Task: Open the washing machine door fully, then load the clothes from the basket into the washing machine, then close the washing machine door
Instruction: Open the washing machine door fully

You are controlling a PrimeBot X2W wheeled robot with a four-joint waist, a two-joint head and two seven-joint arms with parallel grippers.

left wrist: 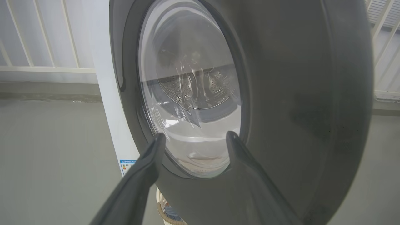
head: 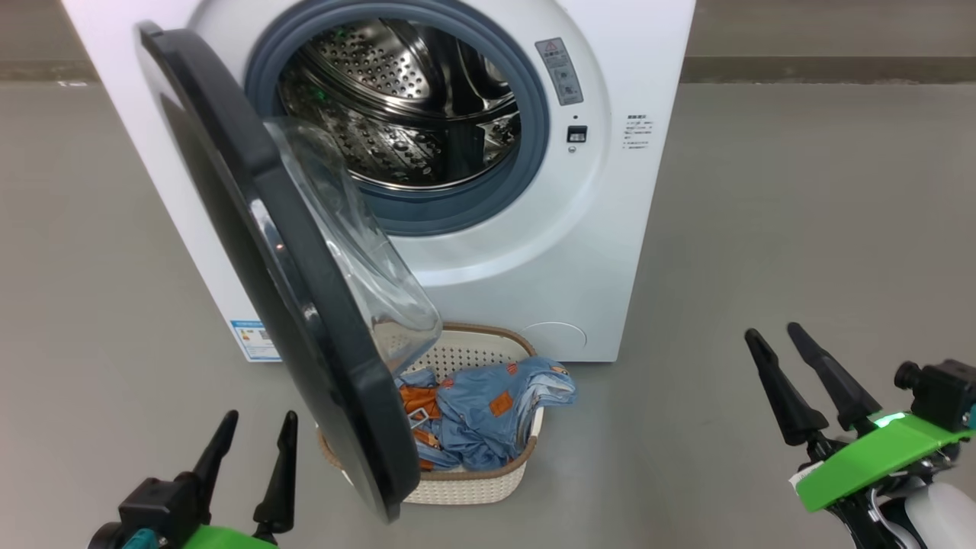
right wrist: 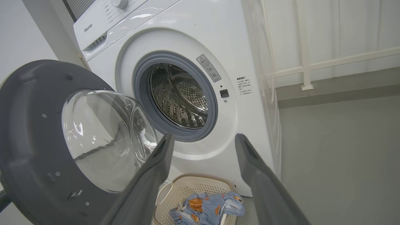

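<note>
The white washing machine (head: 534,252) stands ahead with its steel drum (head: 396,99) showing and nothing lying in it. Its black door (head: 305,305) hangs partly open, swung out over the left side of the basket (head: 488,488). Light blue clothes (head: 488,404) with orange patches lie in that basket on the floor before the machine. At lower left my left gripper (head: 255,431) is open, facing the door's outer side (left wrist: 281,93). At lower right my right gripper (head: 778,339) is open, apart from everything. The right wrist view takes in the door (right wrist: 31,140), the drum (right wrist: 178,97) and the clothes (right wrist: 209,207).
Grey floor (head: 801,229) spreads wide to the right of the machine and to its left. A white railing (right wrist: 312,65) runs along the wall behind. A blue label sticker (head: 255,339) sits low on the machine's left front.
</note>
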